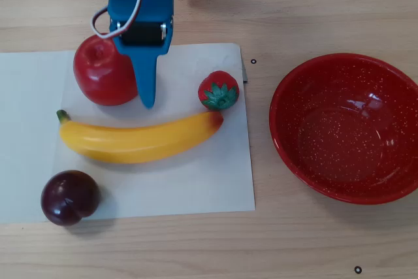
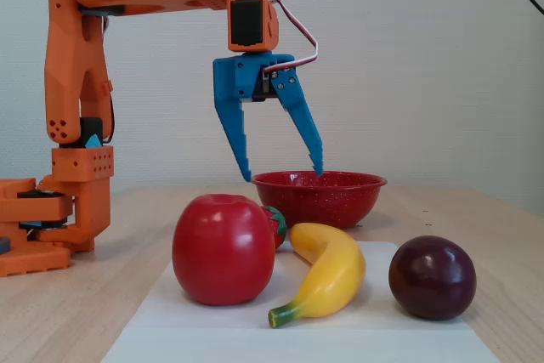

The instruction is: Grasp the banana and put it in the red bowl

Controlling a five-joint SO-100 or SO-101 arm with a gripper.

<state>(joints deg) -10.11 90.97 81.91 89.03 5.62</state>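
The yellow banana (image 1: 140, 140) lies across a white sheet, green stem at the left and orange-red tip at the right in the overhead view. In the fixed view it (image 2: 327, 274) lies between an apple and a plum, stem toward the camera. The red speckled bowl (image 1: 281, 129) stands empty on the wooden table to the right of the sheet; in the fixed view it (image 2: 319, 197) stands at the back. My blue gripper (image 2: 283, 174) is open and empty. It hangs well above the fruit, over the spot between apple and banana (image 1: 149, 83).
A red apple (image 1: 101, 73) sits just behind the banana under the gripper. A small strawberry (image 1: 219, 89) lies by the banana's tip. A dark plum (image 1: 68, 197) sits at the front left of the white sheet (image 1: 196, 181). The orange arm base (image 2: 51, 218) stands at the left.
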